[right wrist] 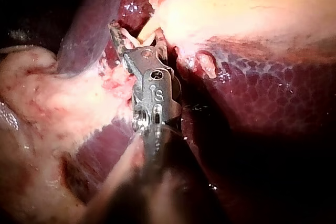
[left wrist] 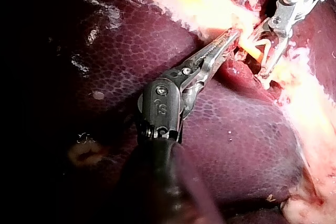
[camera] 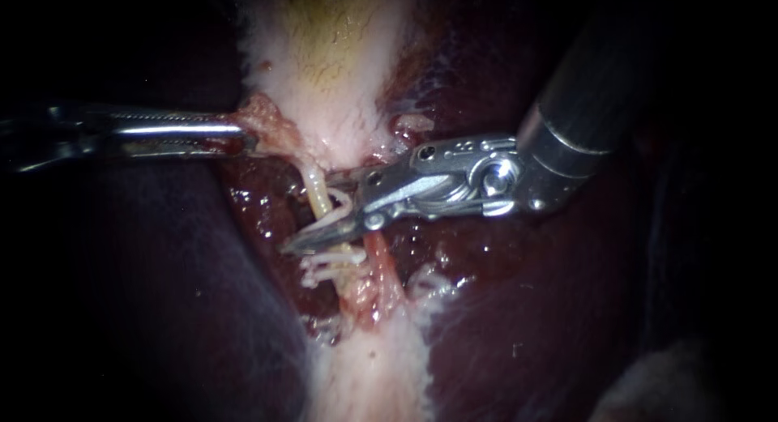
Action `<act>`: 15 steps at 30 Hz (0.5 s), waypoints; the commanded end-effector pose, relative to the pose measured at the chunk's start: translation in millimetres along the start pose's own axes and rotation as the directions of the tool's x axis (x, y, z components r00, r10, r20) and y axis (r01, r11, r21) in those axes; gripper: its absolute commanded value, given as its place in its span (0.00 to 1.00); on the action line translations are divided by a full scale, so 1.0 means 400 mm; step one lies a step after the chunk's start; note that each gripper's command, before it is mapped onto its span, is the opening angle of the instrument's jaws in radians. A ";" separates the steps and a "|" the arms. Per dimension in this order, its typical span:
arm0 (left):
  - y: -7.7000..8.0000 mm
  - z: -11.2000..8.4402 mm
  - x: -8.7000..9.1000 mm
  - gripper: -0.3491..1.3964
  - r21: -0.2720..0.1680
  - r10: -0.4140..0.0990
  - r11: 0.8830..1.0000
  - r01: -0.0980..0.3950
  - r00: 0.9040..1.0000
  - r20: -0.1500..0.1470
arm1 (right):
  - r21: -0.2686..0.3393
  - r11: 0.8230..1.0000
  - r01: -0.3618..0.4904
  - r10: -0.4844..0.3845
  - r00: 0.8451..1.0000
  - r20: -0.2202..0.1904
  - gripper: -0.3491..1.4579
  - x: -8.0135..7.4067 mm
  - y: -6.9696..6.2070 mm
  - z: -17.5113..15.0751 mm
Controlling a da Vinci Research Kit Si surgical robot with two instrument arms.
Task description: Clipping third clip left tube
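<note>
Steel right instrument (camera: pixel 308 217) straddles left tube (camera: pixel 314 191) with parted jaws; left instrument (camera: pixel 241 134) clamps gallbladder (camera: pixel 340 82)

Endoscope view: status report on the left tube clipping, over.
Left instrument shut on gallbladder edge. Right instrument jaws open astride left tube. Right tube close beside.

The liver (camera: pixel 527 309) is carrying everything here, its dark red lobes spreading out on both sides of the gallbladder (camera: pixel 324 57). The gallbladder is lying on it, pale with a yellowish middle. Just below the gallbladder, the left tube (camera: pixel 316 195) and the redder right tube (camera: pixel 385 264) are running side by side over a wet red hollow. Farther below the gallbladder, a white band (camera: pixel 373 373) is lying along the liver.
</note>
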 end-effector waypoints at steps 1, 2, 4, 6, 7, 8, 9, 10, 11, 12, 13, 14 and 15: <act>-0.0001 0.0000 -0.0001 0.00 0.000 0.000 1.000 0.000 1.000 0.000 | 0.016 1.000 -0.011 0.011 1.000 -0.020 0.46 0.0003 -0.0002 0.0001; -0.0001 0.0000 -0.0001 0.00 0.000 0.000 1.000 0.000 1.000 0.000 | 0.030 0.999 -0.023 0.024 0.999 -0.032 0.46 0.0005 -0.0005 0.0002; -0.0001 0.0000 -0.0001 0.00 0.000 0.000 1.000 0.000 1.000 0.000 | 0.065 0.997 -0.039 0.043 0.997 -0.057 0.46 0.0011 -0.0014 0.0002; -0.0002 0.0000 -0.0001 0.00 0.000 0.000 1.000 0.000 1.000 0.000 | 0.096 0.994 -0.046 0.054 0.996 -0.072 0.46 0.0022 -0.0026 -0.0001; -0.0002 -0.0001 -0.0001 0.00 0.000 0.000 1.000 0.000 1.000 0.000 | 0.104 0.994 -0.043 0.052 0.995 -0.083 0.46 0.0029 -0.0033 -0.0003; -0.0002 -0.0001 -0.0002 0.00 0.000 0.000 1.000 0.000 1.000 0.000 | 0.112 0.993 -0.046 0.057 0.994 -0.093 0.46 0.0038 -0.0040 -0.0006; -0.0002 -0.0002 -0.0002 0.00 -0.001 0.000 1.000 0.000 1.000 0.000 | 0.118 0.992 -0.051 0.063 0.993 -0.101 0.46 0.0047 -0.0047 -0.0009; -0.0002 -0.0003 -0.0002 0.00 -0.001 0.000 1.000 0.000 1.000 0.000 | 0.126 0.991 -0.049 0.064 0.992 -0.112 0.46 0.0058 -0.0054 -0.0012; -0.0002 -0.0003 -0.0002 0.00 -0.001 0.000 1.000 0.000 1.000 0.000 | 0.137 0.989 -0.048 0.066 0.990 -0.125 0.46 0.0074 -0.0064 -0.0018; -0.0003 -0.0003 -0.0002 0.00 -0.001 0.000 1.000 0.000 1.000 0.000 | 0.142 0.989 -0.049 0.068 0.989 -0.134 0.46 0.0086 -0.0072 -0.0022; -0.0003 -0.0003 -0.0002 0.00 -0.001 0.000 1.000 0.000 1.000 0.000 | 0.148 0.988 -0.050 0.072 0.987 -0.146 0.46 0.0099 -0.0081 -0.0026; -0.0003 -0.0003 -0.0002 0.00 -0.001 0.000 1.000 0.000 1.000 0.000 | 0.153 0.987 -0.052 0.076 0.985 -0.155 0.45 0.0117 -0.0092 -0.0031; -0.0003 -0.0003 -0.0002 0.00 -0.001 0.000 1.000 0.000 1.000 0.000 | 0.156 0.986 -0.053 0.079 0.984 -0.161 0.45 0.0130 -0.0100 -0.0036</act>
